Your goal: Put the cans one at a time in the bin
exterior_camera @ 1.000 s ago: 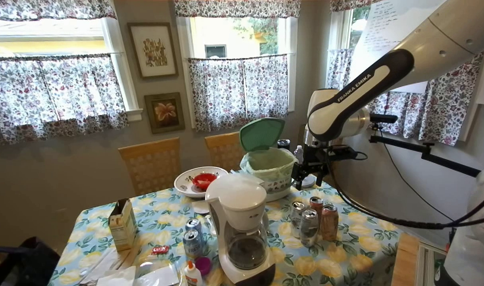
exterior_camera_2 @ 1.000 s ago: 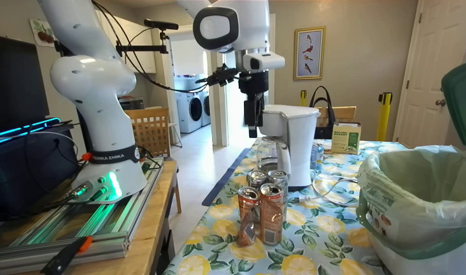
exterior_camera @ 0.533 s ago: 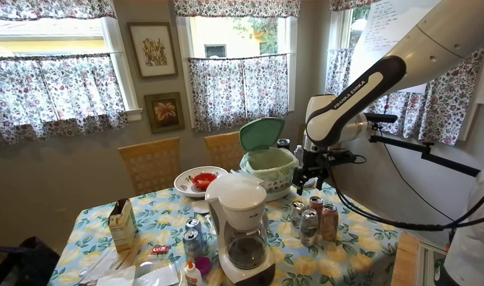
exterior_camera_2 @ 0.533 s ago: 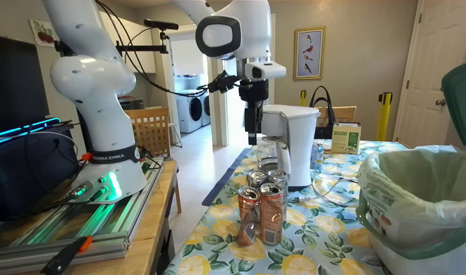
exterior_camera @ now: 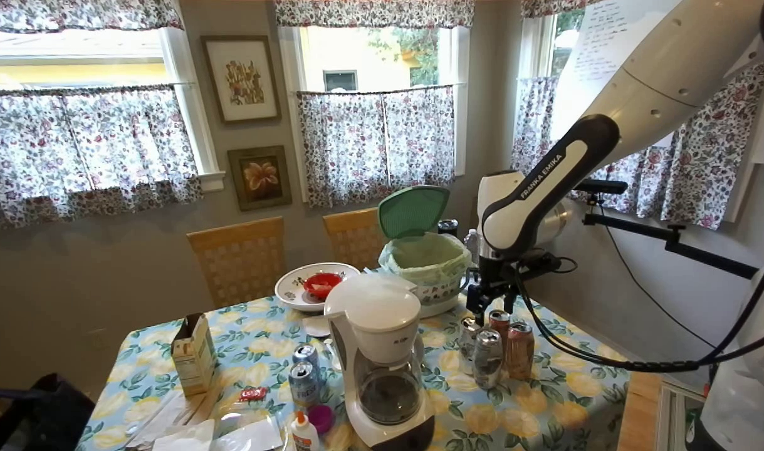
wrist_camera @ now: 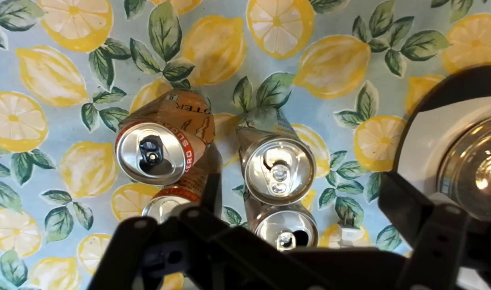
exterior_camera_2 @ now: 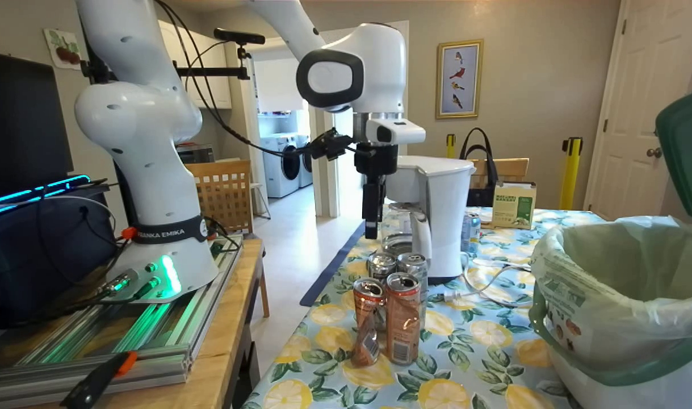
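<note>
Bending arm (exterior_camera_2: 138,113): runs up from its base (exterior_camera_2: 158,261), out past the top edge of an exterior view, then slants back down to the wrist (exterior_camera_2: 380,68).
Wrist: right above the pincer (wrist_camera: 303,185), which points straight down in an exterior view.
Cable (exterior_camera: 657,365): sags from just above the pincer back toward the base.
Pincer's fingers (wrist_camera: 402,201): spread wide, with a broad gap between them.
Grey cans (wrist_camera: 280,171): two, upright on the lemon cloth (wrist_camera: 213,48), lower than the pincer and apart from it; in the wrist view they show in the gap.
Brown cans (exterior_camera_2: 403,318): two, upright, beside the grey pair and also lower than the pincer, which hides part of one in the wrist view; one has a crumpled side.
Bin (exterior_camera_2: 615,376): off to one side of the pincer, well apart from it, its green lid (exterior_camera: 413,213) raised.
Coffee maker (exterior_camera_2: 445,216): near the pincer, at the right edge of the wrist view.
</note>
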Motion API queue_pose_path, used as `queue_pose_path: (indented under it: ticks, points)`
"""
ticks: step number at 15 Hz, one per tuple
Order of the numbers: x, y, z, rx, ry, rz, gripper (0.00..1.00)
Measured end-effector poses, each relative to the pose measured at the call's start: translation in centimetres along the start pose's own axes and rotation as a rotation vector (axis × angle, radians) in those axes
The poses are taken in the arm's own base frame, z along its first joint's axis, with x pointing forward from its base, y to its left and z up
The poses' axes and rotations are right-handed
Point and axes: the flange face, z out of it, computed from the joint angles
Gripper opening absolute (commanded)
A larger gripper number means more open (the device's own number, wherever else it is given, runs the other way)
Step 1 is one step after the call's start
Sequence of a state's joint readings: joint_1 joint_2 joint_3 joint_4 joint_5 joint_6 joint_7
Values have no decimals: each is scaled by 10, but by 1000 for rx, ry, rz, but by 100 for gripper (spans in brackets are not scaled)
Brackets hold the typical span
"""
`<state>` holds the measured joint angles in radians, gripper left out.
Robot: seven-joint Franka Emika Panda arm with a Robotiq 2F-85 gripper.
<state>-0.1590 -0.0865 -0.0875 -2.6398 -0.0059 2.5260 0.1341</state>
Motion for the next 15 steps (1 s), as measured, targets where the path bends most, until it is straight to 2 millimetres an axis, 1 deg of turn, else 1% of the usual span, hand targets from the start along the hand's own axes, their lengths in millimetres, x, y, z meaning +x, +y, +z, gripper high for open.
queue_pose_path:
  ticks: [6,13,14,15]
  points:
    - [5,-3,29,-43,23,-89,100]
    - [10,-10,56,-55,71,-204,100]
    - [9,-11,60,-55,67,-215,75]
    - [8,-12,63,-56,61,-226,74]
